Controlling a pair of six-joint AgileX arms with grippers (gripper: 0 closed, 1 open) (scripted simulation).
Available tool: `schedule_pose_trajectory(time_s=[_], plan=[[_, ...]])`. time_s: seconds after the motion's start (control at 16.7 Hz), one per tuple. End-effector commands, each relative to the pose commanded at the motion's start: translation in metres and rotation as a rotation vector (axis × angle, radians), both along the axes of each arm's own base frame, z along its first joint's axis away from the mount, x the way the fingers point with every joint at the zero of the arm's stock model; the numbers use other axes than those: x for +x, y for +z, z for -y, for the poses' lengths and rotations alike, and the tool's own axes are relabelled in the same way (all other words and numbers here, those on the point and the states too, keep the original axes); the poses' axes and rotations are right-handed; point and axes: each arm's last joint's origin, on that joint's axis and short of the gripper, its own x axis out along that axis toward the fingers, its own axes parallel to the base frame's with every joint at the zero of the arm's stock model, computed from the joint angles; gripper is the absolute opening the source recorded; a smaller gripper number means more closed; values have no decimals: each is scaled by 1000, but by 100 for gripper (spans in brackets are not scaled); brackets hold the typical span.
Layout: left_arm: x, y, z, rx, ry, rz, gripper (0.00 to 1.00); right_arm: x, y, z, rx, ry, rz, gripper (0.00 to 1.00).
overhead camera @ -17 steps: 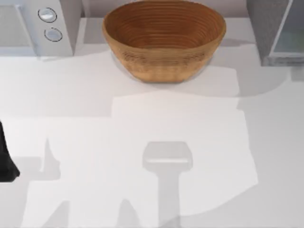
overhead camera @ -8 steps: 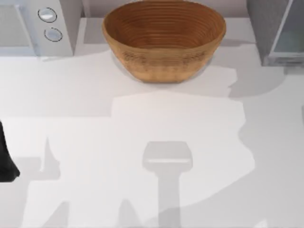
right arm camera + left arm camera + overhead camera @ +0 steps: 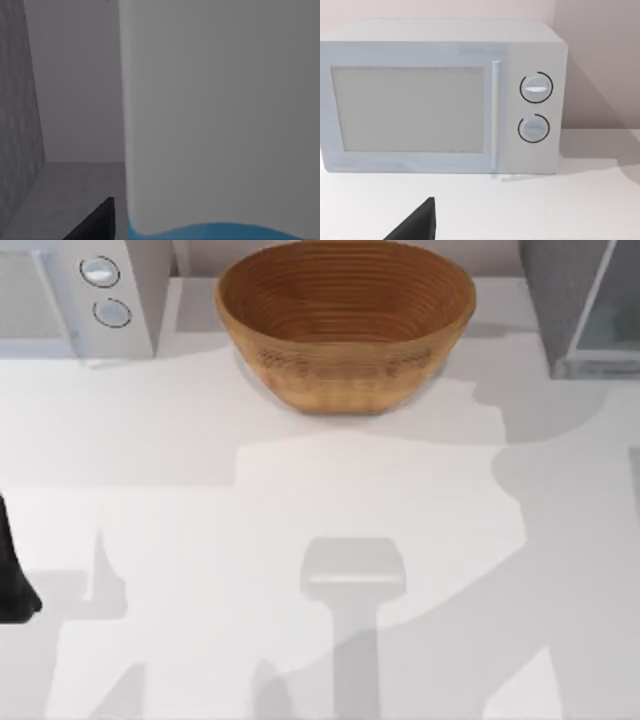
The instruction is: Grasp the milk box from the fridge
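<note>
- Milk box (image 3: pixel 220 115) found close before right wrist camera, inside grey fridge (image 3: pixel 575 300) at table's far right.
- Finger state: cannot tell.
- Step judged: approach; next, closing on carton.
- Left arm parked facing microwave (image 3: pixel 440 95).

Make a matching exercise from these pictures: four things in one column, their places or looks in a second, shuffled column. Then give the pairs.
Things
1. basket
2. microwave
3. fridge
4. milk box

Descriptions
A. grey speckled cabinet, far right corner of the table
B. white face with a blue band, close before the right wrist camera
C. brown and ribbed, far middle of the table
D. white, two round dials, far left corner

Pairs: 1-C, 2-D, 3-A, 4-B
</note>
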Motion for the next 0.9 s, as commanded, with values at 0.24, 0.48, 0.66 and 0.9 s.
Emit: schedule_pose_trajectory(time_s=[0.24,0.48,0.66,0.9], plan=[[0,0,0,0,0,0,100,1,0,0,0,0,-1,100],[0,0,0,0,0,0,100,1,0,0,0,0,-1,70],[0,0,0,0,0,0,100,1,0,0,0,0,-1,47],[0,0,0,0,0,0,100,1,0,0,0,0,-1,17]])
